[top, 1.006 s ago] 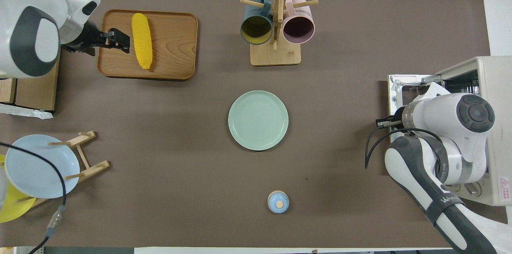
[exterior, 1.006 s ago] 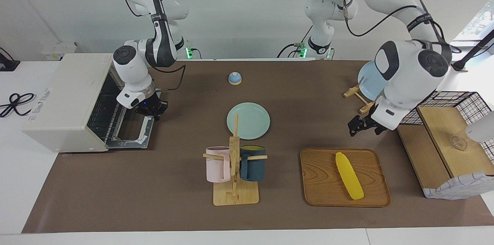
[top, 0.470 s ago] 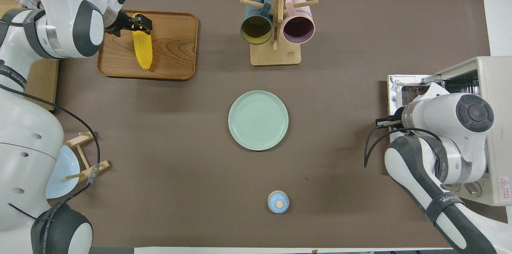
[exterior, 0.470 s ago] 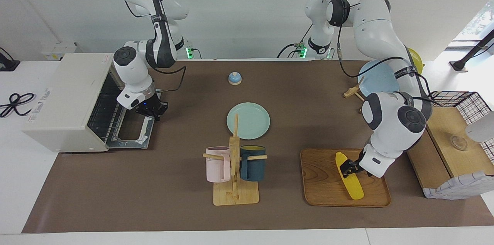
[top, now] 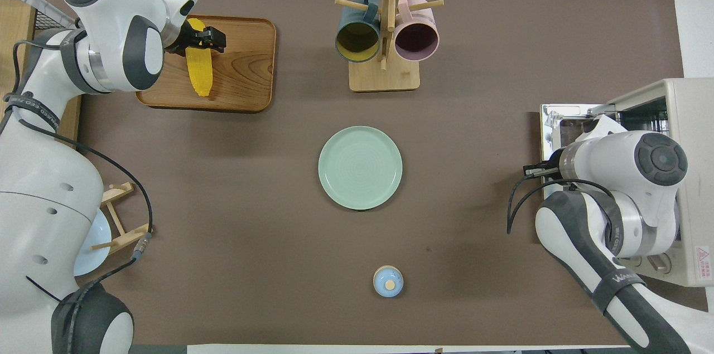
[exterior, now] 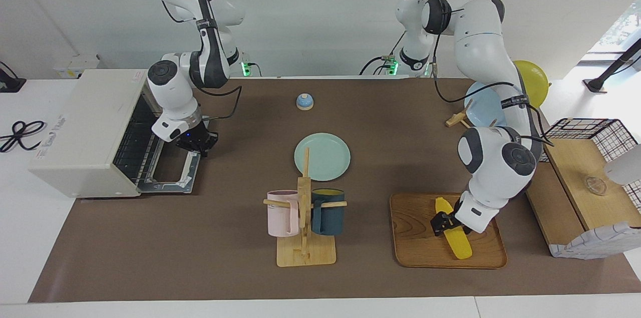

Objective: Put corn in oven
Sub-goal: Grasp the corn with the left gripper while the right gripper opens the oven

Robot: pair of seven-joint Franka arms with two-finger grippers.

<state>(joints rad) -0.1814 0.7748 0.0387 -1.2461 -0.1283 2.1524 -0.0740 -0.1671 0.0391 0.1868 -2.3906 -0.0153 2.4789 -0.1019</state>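
Bright-yellow and tapered, the one plastic corn cob [exterior: 453, 230] lies in the single wooden tray [exterior: 415, 238] near the left arm's end of the brown table [exterior: 200, 258]. My left gripper [exterior: 447, 222] is down on it, fingers either side; I cannot tell whether they grip. One off-white toaster oven [exterior: 80, 132] stands door-down at the other end, rack bare, my right gripper [exterior: 196, 143] closed over its door. Two mugs [exterior: 328, 210] hang on one rack.

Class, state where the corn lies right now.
The corn lies on the wooden tray at the left arm's end of the table, the left gripper straddling it.
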